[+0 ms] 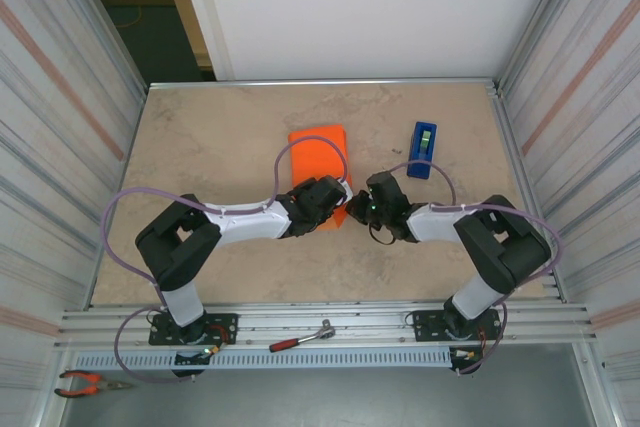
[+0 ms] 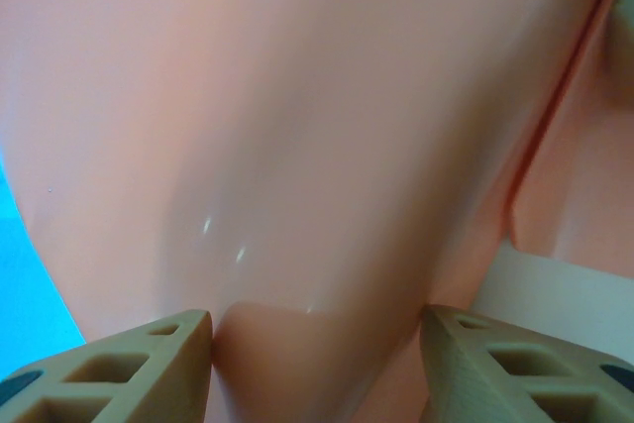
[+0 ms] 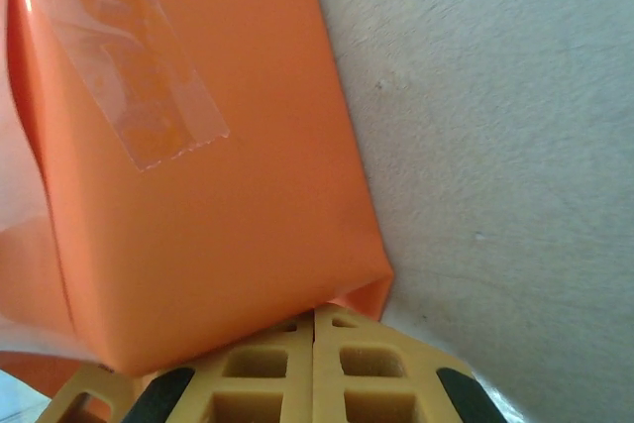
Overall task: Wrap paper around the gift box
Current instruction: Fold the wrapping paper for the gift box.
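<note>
The paper (image 3: 198, 225) was folded into a box-shaped orange skin, presumably with the gift box inside, and lay near the middle of the desk (image 1: 220, 147). A strip of clear tape (image 3: 129, 76) held one seam flat on its top face. The sheet looked thin, smooth and slightly glossy, so I judged it light, slippery and quick to crease or tear if pinched hard. The parcel underneath probably was stiff enough to push against but light enough to slide on the desk. The safest hold seemed to be across the firm sides of the parcel, or on a loose flap near its fold, not on the taped seam.

The left tool (image 2: 317, 344) had its fingers apart, with a rounded bulge of paper filling the gap and touching both pads, so it appeared clamped on the wrapped end. The right tool (image 3: 315, 329) had its fingers pressed together, their tips against the lower corner of the parcel where a small flap stuck out.

A blue tape dispenser (image 1: 423, 149) stood well apart, to the right on the desk.
</note>
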`<state>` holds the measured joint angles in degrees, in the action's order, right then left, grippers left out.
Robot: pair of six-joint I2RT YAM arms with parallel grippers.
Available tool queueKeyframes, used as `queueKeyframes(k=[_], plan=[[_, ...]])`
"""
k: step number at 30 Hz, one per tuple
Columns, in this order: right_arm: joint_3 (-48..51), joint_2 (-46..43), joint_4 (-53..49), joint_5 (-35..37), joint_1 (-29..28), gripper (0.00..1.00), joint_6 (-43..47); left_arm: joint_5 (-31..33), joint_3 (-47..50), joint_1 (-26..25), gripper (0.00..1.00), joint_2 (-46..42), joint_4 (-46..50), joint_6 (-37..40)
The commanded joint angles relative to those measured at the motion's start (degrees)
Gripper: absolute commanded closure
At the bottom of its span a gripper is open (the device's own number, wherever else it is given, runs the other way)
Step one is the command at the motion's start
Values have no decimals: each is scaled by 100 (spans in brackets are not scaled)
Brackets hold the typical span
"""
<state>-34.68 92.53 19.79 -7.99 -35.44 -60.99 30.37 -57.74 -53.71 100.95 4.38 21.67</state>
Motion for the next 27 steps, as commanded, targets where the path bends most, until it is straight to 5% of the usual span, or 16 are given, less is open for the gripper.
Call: queueKeyframes(k=[1, 27], plan=[[-162, 243, 229, -27, -100, 100, -88, -370, 149, -60, 44, 313, 392, -11], [-21, 668, 255, 169, -341, 100, -223, -352, 100, -78, 43, 286, 473, 0]])
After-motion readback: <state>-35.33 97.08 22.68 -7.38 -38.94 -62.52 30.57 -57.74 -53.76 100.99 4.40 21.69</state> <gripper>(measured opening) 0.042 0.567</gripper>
